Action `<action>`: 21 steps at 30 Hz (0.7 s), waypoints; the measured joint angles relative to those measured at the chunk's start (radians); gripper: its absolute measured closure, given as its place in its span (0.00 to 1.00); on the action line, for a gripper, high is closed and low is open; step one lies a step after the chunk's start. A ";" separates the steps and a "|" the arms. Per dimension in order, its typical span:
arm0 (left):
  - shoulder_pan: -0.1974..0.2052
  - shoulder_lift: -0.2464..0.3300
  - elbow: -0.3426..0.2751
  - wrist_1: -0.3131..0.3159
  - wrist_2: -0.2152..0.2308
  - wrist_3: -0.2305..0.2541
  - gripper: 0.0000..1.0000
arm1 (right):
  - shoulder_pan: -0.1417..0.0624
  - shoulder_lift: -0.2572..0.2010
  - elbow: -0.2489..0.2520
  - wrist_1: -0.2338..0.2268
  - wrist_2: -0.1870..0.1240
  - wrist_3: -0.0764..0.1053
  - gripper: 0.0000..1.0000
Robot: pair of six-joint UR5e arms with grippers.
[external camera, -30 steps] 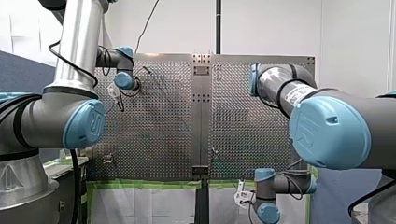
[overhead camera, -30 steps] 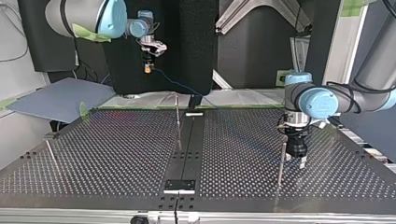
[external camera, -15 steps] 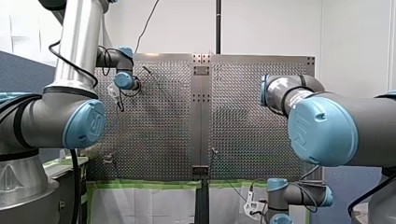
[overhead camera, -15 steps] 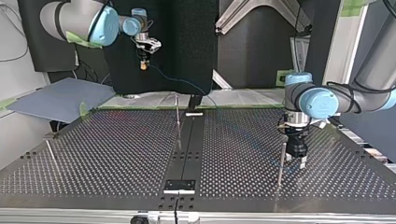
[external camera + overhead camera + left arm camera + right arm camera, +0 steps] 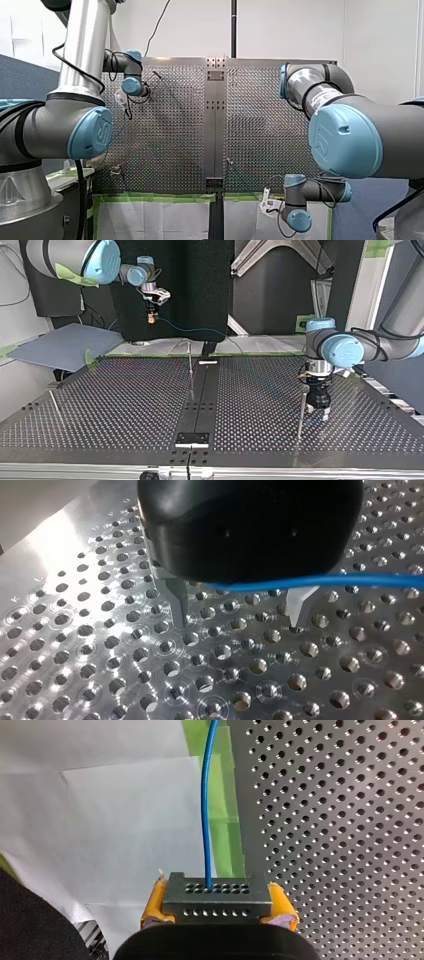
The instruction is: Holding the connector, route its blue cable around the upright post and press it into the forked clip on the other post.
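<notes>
In the right wrist view my right gripper [image 5: 217, 901] is shut on a grey perforated connector [image 5: 215, 889], gripped between yellow pads [image 5: 154, 902]. The blue cable [image 5: 207, 800] leaves the connector's face and runs straight ahead. In the top view that gripper [image 5: 151, 316] hangs high at the back left, beyond the table's edge, and the cable [image 5: 192, 330] trails off toward the centre post [image 5: 190, 371]. My left gripper [image 5: 318, 413] stands open just above the plate beside a thin post [image 5: 301, 415]. In its own view the metal fingers [image 5: 177, 602] are apart and the blue cable [image 5: 350, 581] crosses close under the black body.
A perforated metal table [image 5: 125, 410] carries a third thin post [image 5: 54, 404] near the top view's left edge. A grey board [image 5: 65, 346] lies at the back left, with green tape and white paper [image 5: 120, 820] past the table's edge.
My right gripper has carried the connector further toward the top view's left and slightly higher, and the cable has lifted behind it. My left gripper has stayed by its post.
</notes>
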State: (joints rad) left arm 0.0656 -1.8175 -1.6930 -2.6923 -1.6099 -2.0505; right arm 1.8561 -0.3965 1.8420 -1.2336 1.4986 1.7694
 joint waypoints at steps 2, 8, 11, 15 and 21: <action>0.001 0.000 0.000 0.000 0.000 0.000 0.00 | 0.001 -0.017 0.005 0.016 0.001 0.000 1.00; 0.003 0.000 0.000 0.000 0.000 -0.001 0.00 | 0.002 -0.069 0.031 0.038 0.014 0.000 1.00; 0.003 0.000 0.000 -0.001 0.000 -0.002 0.00 | -0.002 -0.094 0.052 0.024 0.016 0.002 1.00; 0.003 0.000 0.000 -0.003 0.000 -0.002 0.00 | -0.008 -0.125 0.076 0.006 0.016 0.007 1.00; 0.003 0.000 0.000 -0.009 0.000 -0.009 0.00 | -0.012 -0.179 0.083 0.000 0.005 0.011 1.00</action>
State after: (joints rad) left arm 0.0687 -1.8172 -1.6929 -2.7018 -1.6096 -2.0593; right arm 1.8441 -0.5752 1.9251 -1.2337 1.5041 1.7806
